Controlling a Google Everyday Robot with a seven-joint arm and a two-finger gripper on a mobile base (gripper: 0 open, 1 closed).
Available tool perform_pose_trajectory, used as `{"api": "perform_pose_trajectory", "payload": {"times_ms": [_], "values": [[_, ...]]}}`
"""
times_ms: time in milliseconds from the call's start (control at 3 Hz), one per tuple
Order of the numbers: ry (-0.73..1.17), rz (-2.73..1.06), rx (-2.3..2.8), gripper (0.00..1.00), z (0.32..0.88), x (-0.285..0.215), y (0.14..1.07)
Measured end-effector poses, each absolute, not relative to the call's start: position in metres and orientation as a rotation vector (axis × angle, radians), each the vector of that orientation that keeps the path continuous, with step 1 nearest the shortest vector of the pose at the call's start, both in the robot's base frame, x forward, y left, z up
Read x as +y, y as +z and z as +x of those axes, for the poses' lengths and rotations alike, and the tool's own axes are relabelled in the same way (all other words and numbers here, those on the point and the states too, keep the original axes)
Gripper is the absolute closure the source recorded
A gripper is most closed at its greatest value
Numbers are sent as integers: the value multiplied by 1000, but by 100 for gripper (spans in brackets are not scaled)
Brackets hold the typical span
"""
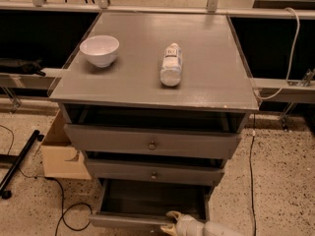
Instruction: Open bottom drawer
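Observation:
The grey cabinet (197, 77) has three drawers. The bottom drawer (147, 200) is pulled well out, and its dark inside shows from above. Its front panel (123, 221) lies at the lower edge of the view, and its knob just shows. My gripper (170, 221) is at the middle of that front panel, reaching in from the lower right on its white wrist (206, 228). The middle drawer (154, 171) and the top drawer (152, 141) each stand slightly out, with round knobs showing.
A white bowl (99, 49) and a white bottle lying on its side (171, 64) rest on the cabinet top. A cardboard box (59, 151) stands on the floor at the cabinet's left. Cables (64, 215) and a black pole (19, 161) lie on the speckled floor.

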State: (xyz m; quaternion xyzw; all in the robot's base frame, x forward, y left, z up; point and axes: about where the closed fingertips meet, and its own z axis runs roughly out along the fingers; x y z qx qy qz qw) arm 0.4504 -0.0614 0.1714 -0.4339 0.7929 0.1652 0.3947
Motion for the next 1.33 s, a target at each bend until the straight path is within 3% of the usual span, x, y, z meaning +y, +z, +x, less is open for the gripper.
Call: {"api": "perform_pose_trajectory", "payload": {"times_ms": [1333], "values": [[447,-1114,2006,100,433,-55,171]]}}
